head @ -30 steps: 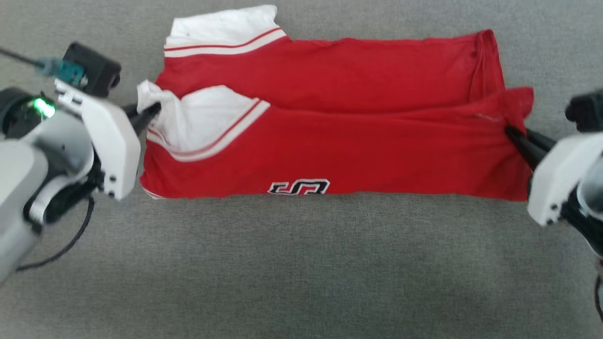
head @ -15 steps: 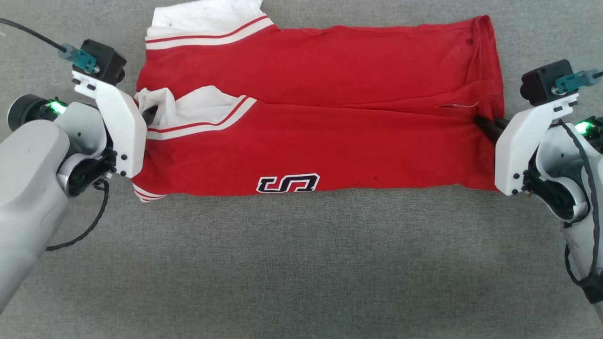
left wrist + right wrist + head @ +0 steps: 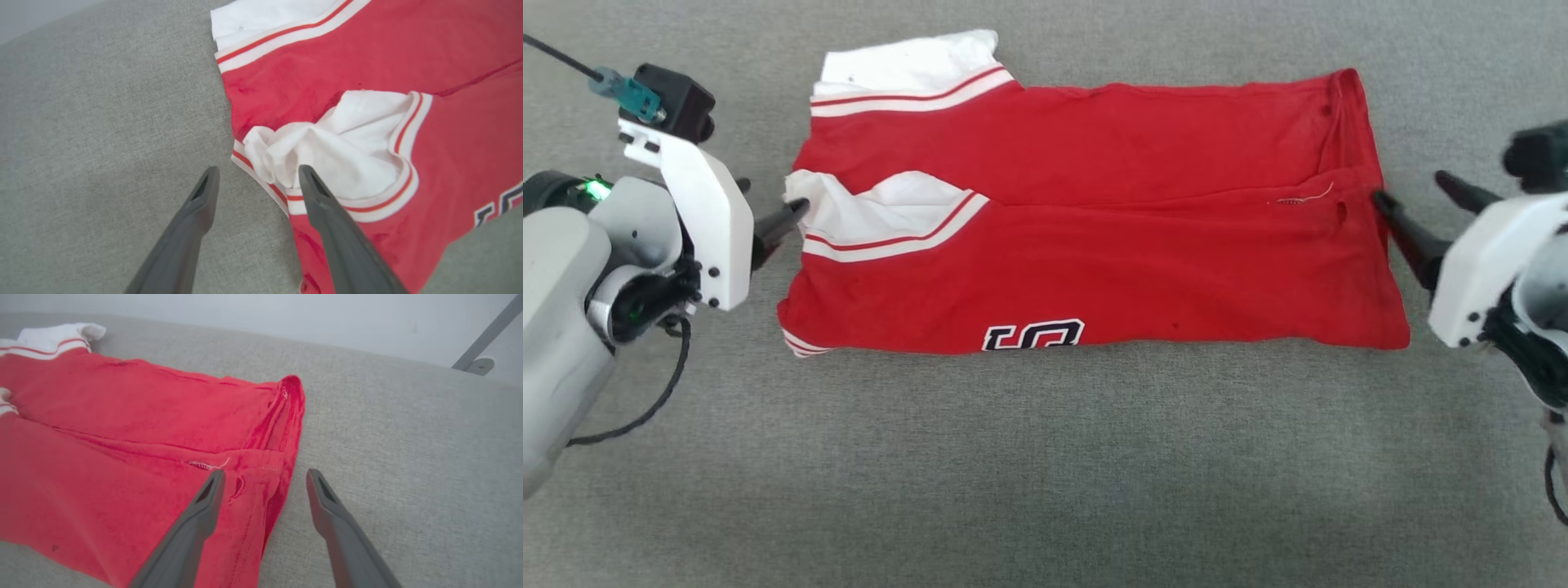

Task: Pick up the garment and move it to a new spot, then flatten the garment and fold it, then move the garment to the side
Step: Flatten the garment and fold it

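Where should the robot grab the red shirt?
Probably by the hem edge at the right end of the garment, coming in low from the right: it lies flat as a long band, and the open right gripper faces that edge.

Our left gripper, two long dark grey fingers on a white bracket, points toward our right with its fingers spread apart. Our right gripper, built alike, points toward our left, fingers likewise parted and holding nothing.
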Tool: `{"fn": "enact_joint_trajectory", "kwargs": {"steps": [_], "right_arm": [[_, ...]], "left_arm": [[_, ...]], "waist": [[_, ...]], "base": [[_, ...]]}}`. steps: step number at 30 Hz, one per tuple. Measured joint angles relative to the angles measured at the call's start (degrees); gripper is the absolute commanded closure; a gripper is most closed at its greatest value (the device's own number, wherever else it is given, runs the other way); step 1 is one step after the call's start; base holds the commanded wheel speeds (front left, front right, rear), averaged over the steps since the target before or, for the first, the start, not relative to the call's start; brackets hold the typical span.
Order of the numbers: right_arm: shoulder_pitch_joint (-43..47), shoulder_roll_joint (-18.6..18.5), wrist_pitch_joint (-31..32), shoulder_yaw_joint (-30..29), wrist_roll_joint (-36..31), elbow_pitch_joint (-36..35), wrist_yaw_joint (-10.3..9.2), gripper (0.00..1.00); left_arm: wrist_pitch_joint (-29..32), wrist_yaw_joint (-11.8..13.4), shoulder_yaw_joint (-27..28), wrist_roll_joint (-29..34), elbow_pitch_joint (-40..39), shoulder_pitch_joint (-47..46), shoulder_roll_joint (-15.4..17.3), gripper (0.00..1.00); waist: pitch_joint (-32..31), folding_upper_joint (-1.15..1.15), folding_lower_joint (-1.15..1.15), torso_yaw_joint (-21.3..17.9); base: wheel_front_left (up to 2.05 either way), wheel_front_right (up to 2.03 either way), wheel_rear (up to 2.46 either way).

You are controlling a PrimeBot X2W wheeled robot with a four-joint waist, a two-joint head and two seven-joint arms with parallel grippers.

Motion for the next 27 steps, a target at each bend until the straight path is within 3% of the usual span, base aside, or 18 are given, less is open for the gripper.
{"fn": "enact_joint_trajectory", "kwargs": {"steps": [6,11,16,21,27], "right_arm": [[5.69,3.48,-2.42,-7.22,-3.42,-7.91,0.01,0.0],[9.79,7.75,-3.19,-11.69,-5.72,-14.18,0.01,0.0],[13.07,11.59,-3.14,-14.37,-7.44,-19.25,0.01,0.0],[15.77,14.75,-1.71,-15.12,-7.95,-21.7,0.01,0.0],[18.17,15.56,3.15,-14.19,-7.28,-21.83,0.01,0.0]], "left_arm": [[4.42,5.49,-0.07,-2.1,-11.87,4.25,4.68,0.0],[8.1,12.15,-0.21,-4.97,-22.63,8.68,8.9,0.0],[9.33,17.01,-0.34,-5.94,-27.83,11.65,11.63,0.0],[9.43,18.71,0.18,-7.95,-25.42,12.68,11.21,0.0],[10.24,17.85,0.77,-10.23,-17.94,12.5,7.76,0.0]], "waist": [[-1.04,0.0,0.0,0.45],[-0.98,0.0,0.0,0.16],[-0.34,0.0,0.0,-0.49],[0.63,0.0,0.0,-1.62],[1.89,0.0,0.0,-3.1]], "base": [[0.0,0.0,0.0],[0.0,0.0,0.0],[0.0,0.0,0.0],[0.0,0.0,0.0],[0.0,0.0,0.0]]}}
